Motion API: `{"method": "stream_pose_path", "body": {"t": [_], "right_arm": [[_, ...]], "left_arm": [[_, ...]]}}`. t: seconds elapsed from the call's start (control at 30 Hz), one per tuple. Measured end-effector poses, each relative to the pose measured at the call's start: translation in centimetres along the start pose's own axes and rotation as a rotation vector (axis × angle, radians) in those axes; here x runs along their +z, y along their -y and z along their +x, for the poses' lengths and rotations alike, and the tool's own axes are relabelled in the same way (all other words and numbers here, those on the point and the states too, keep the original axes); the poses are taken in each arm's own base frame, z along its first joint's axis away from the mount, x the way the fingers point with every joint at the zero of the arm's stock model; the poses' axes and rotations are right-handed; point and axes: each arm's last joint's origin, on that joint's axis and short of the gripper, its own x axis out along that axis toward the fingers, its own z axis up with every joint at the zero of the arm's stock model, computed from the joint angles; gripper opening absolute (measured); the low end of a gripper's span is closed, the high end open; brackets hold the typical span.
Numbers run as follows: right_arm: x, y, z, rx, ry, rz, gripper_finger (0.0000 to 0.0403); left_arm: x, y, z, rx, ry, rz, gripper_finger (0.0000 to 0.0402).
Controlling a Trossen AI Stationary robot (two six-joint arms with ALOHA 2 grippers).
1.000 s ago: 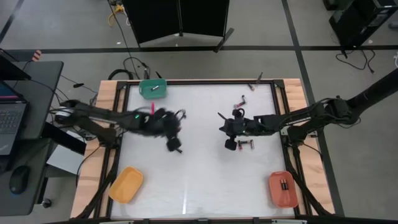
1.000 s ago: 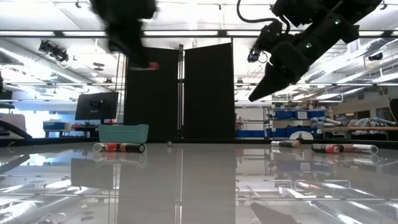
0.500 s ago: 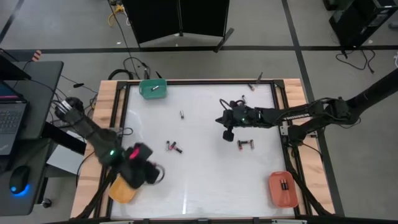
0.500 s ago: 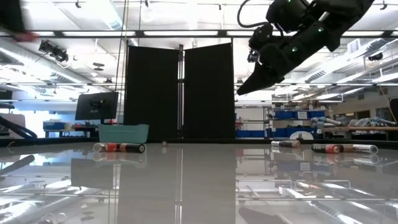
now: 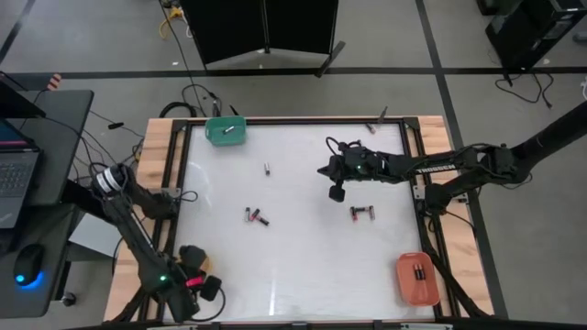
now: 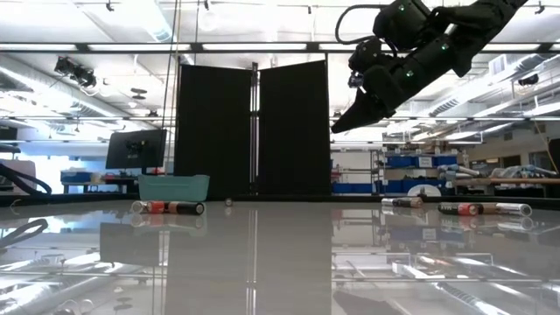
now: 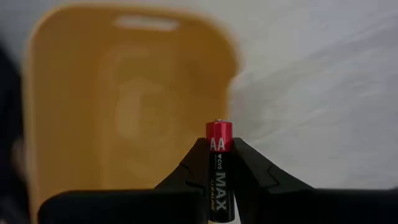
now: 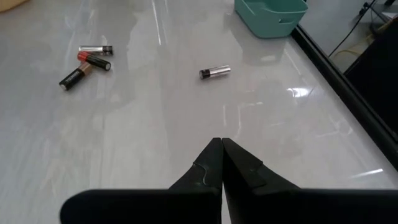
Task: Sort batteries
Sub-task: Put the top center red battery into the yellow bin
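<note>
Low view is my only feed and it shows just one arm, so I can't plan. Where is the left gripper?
Observer: The left gripper is on the table's left side, at the end away from the green tray, over the yellow tray.
Operator: Holding anything?
Observer: Yes, it is shut on an AA battery with a red end.
Operator: And the one overhead?
Observer: The right gripper is shut and empty; a silver battery lies on the table beyond it.

white table (image 5: 303, 266), green tray (image 5: 226, 130), orange tray (image 5: 416, 280), scattered batteries (image 5: 257, 216)
</note>
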Motion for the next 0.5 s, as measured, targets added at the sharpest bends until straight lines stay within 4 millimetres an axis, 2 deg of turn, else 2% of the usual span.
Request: {"method": "stream_pose_path", "body": {"t": [0.13,0.5], "right_arm": [[-0.1,0.0,0.0,0.003,-0.009,-0.001,0.0012],[-0.2,0.0,0.0,0.003,-0.017,-0.005,0.0012]], "left_arm": [[-0.3,-0.5,0.6,0.102,-0.013,-0.003,0.0045],[-0.3,-1.1,2.5,0.172,0.020,0.013,0.0045]]}}
